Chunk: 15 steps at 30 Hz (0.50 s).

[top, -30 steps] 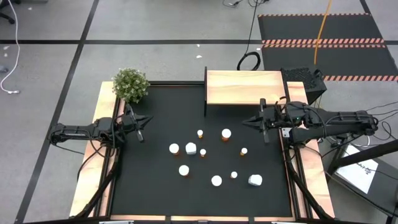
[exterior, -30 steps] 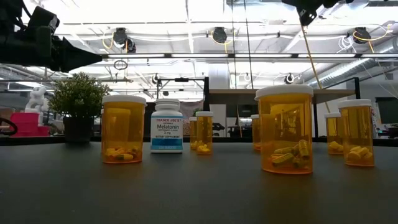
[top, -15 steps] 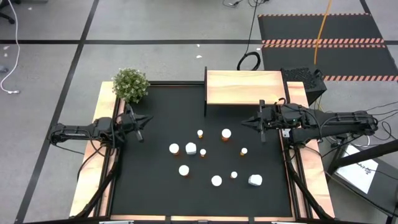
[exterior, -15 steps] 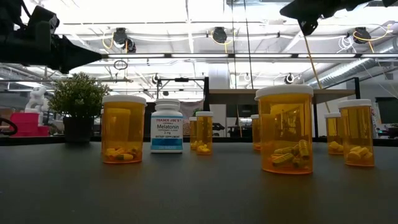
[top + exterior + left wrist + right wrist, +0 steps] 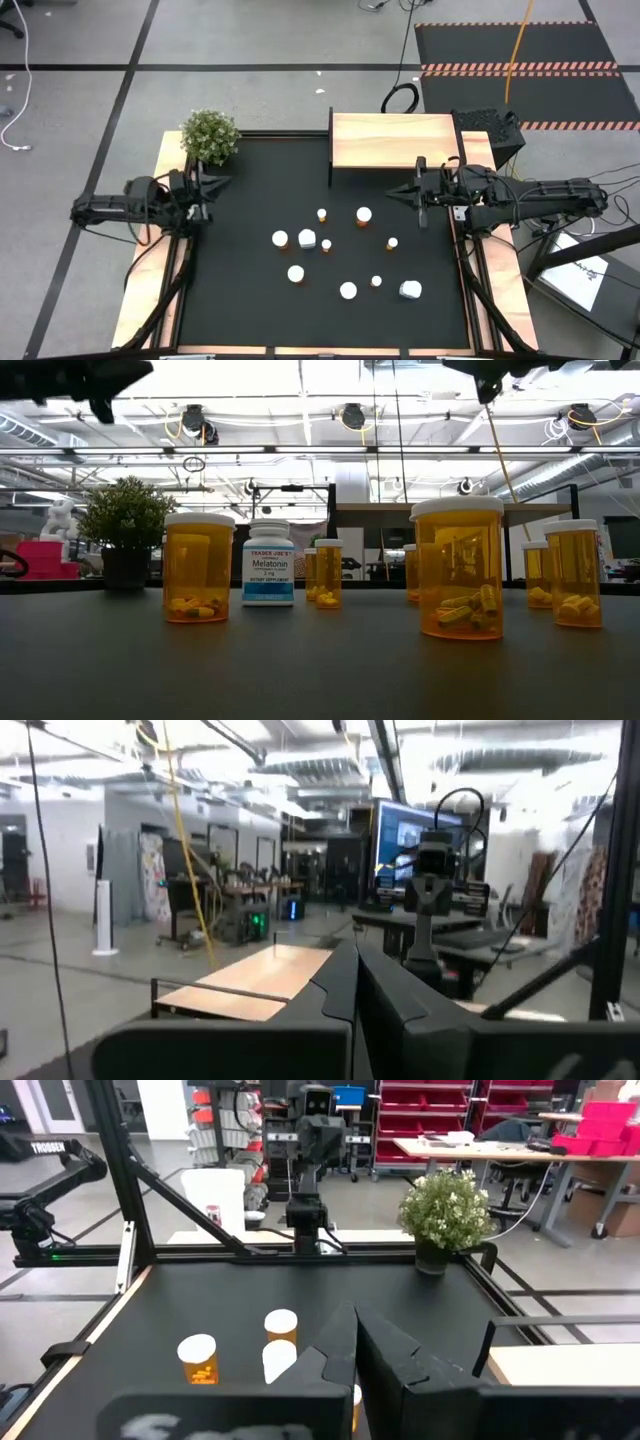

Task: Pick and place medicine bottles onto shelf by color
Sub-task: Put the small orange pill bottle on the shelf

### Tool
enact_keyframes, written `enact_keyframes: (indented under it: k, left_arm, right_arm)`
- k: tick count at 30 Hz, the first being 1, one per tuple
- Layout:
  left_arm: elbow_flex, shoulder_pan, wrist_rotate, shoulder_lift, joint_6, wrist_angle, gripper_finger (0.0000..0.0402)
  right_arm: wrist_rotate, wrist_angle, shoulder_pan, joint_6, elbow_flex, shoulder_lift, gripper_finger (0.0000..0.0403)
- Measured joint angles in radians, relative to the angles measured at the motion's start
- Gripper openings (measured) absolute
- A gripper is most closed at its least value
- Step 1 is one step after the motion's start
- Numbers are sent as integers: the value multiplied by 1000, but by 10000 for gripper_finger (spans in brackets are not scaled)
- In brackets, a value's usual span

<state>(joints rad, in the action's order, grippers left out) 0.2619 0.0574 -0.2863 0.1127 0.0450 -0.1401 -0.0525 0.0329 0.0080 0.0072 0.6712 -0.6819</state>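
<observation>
Several medicine bottles stand upright on the black mat [image 5: 250,300]. Most are amber with white caps, such as one bottle [image 5: 364,214] and a large one in the low view [image 5: 459,567]. Two are white: one [image 5: 307,238] and another [image 5: 410,290]. The pale wood shelf [image 5: 392,138] stands at the far edge with a bare top. My left gripper [image 5: 222,181] hovers shut above the mat's left edge, tipped slightly upward. My right gripper [image 5: 392,195] hovers shut and level at the right, near the shelf's front. Both hold nothing.
A green potted plant [image 5: 210,135] stands at the mat's far left corner, just beyond my left gripper. Wooden side rails [image 5: 140,300] flank the mat. Bare mat lies between the bottles and the shelf.
My left gripper has risen well above the table and drawn back a little toward the left edge, tipping its fingers upward and rolling somewhat. It has stayed shut. The bottles have not moved.
</observation>
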Motion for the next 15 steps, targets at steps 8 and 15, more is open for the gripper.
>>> enact_keyframes:
  k: [8, 15]
  left_arm:
    - [299, 0, 1, 206, -15, 203, 6]
    - [543, 0, 31, 399, -20, 392, 6]
  right_arm:
    - [-3, -16, 0, -23, 0, -33, 0]
    - [-4, -15, 0, -23, 0, -61, 0]
